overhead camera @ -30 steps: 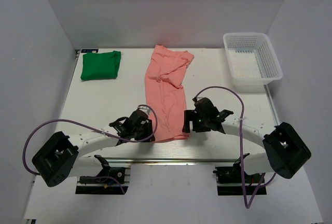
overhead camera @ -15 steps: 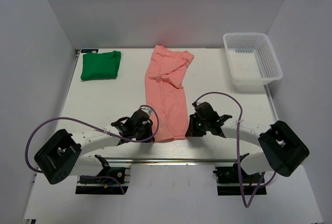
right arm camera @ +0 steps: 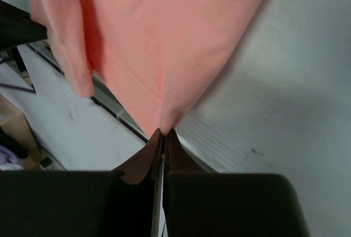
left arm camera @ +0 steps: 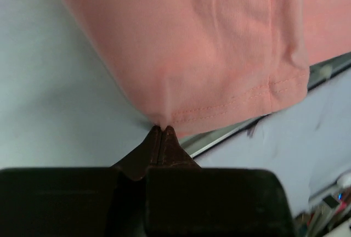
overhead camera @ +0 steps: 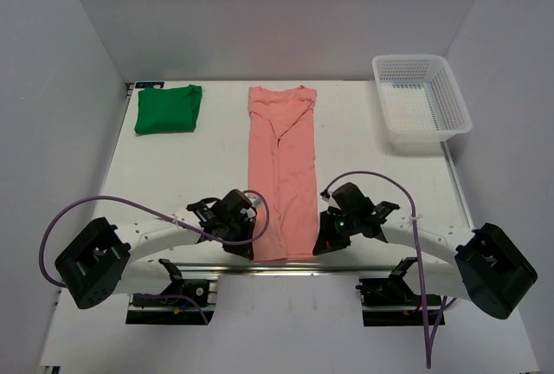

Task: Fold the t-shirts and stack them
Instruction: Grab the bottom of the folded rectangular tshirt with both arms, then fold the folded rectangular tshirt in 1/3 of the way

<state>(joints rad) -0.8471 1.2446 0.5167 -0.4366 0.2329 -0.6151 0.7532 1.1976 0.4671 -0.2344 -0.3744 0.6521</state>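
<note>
Salmon-pink t-shirt (overhead camera: 281, 166) lies as a long strip down the table (overhead camera: 173, 175); my left gripper (left arm camera: 163, 130) and right gripper (right arm camera: 163, 133) each pinch only a near hem corner, so I reckon the thin bite could slip when lifted

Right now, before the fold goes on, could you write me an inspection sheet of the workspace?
Surface: white table, flat, no stains seen.
Job's things: pink shirt laid out long at the centre, near hem at the table's near edge; green shirt folded at the far left corner. Not stacked.
Clutter: white basket at the far right corner.
Tools: left tool and right tool each shut on a near corner of the pink shirt.
Cables: left cable and right cable, purple, loop above the table.
Surroundings: plain white walls; a cardboard box and other clutter beyond the table's near edge.
</note>
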